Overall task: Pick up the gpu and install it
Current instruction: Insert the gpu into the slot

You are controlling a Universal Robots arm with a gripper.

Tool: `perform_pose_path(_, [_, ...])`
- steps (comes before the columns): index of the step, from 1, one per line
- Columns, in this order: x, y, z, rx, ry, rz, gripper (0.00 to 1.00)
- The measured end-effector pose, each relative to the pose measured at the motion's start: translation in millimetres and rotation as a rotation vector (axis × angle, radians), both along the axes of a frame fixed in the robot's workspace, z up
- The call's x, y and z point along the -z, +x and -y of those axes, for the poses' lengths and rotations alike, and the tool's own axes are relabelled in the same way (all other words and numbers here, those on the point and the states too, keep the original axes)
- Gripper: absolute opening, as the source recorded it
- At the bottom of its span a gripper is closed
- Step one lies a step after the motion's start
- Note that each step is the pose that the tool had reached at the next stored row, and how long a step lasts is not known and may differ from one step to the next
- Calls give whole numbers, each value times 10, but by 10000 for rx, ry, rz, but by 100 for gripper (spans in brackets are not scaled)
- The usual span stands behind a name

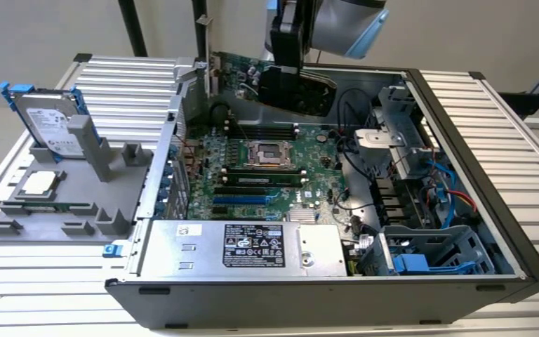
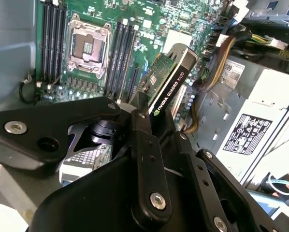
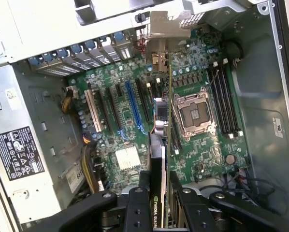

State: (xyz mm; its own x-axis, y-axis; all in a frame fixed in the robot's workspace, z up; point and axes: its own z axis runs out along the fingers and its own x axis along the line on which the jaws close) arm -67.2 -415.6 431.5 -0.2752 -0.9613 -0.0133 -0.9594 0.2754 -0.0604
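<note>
My gripper (image 1: 286, 70) is shut on the gpu (image 1: 241, 74) and holds it on edge in the air over the far end of the open computer case. The green board faces the exterior view's left, the black cooler shroud (image 1: 297, 91) faces the right, and the silver bracket (image 1: 204, 67) points toward the case's slot wall. In both wrist views the gpu (image 2: 167, 84) (image 3: 158, 145) is seen edge-on between my black fingers (image 2: 143, 140), above the motherboard (image 3: 202, 67). The card hangs clear of the board, near the blue expansion slot (image 3: 134, 104) and the empty processor socket (image 3: 195, 113).
The case holds a power supply (image 1: 250, 246), a drive cage (image 1: 429, 253) and loose cables (image 1: 448, 200) on the exterior view's right. On the left, a grey fixture (image 1: 101, 165) carries a hard drive with blue rails (image 1: 50, 123), a processor chip (image 1: 40, 184) and a memory stick (image 1: 45, 207).
</note>
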Motion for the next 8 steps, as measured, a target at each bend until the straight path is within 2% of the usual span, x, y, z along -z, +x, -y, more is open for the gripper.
perform_pose_path(8, [0,0,0,-438,0,0,0])
